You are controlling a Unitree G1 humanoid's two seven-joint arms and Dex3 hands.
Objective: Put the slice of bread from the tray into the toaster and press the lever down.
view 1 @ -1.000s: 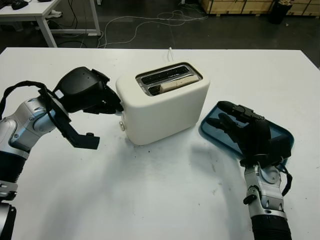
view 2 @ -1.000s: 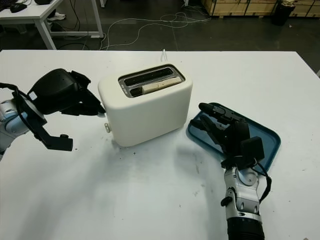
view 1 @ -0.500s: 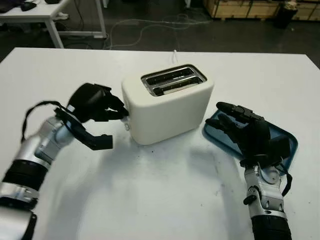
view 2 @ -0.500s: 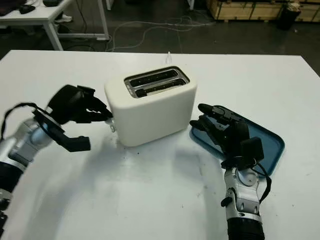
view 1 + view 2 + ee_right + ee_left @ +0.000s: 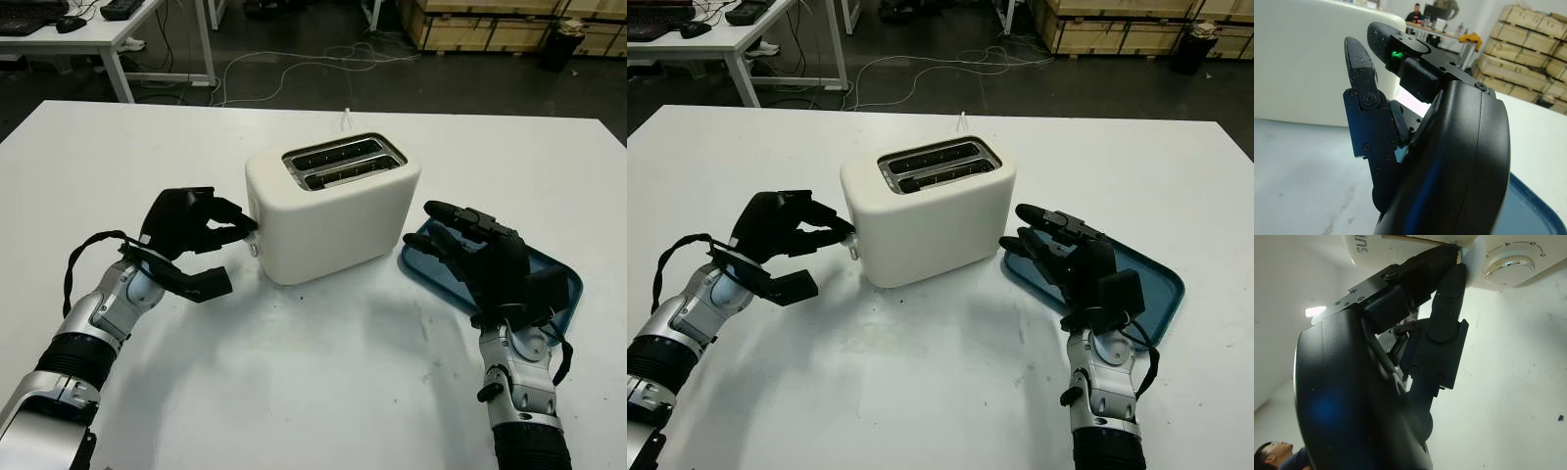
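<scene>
The white toaster (image 5: 333, 211) stands mid-table with its two slots (image 5: 343, 163) facing up. Both slots look dark, and no bread edge rises above the rim. My left hand (image 5: 231, 225) is at the toaster's left end, fingers curled, with the fingertips (image 5: 1452, 274) touching the end wall by the lever (image 5: 854, 238), just above the dial (image 5: 1511, 265). My right hand (image 5: 460, 237) is open, hovering over the near left edge of the blue tray (image 5: 554, 270). What shows of the tray is bare.
The toaster's white cord (image 5: 345, 117) runs off behind it. The white table (image 5: 313, 392) ends close behind the toaster, with cables on the floor beyond. A desk (image 5: 98, 20) stands back left and wooden crates (image 5: 490, 15) back right.
The pale bread edge seen in the front slot a second ago has sunk out of sight. My left hand has dropped lower along the toaster's end. The right hand has stayed put.
</scene>
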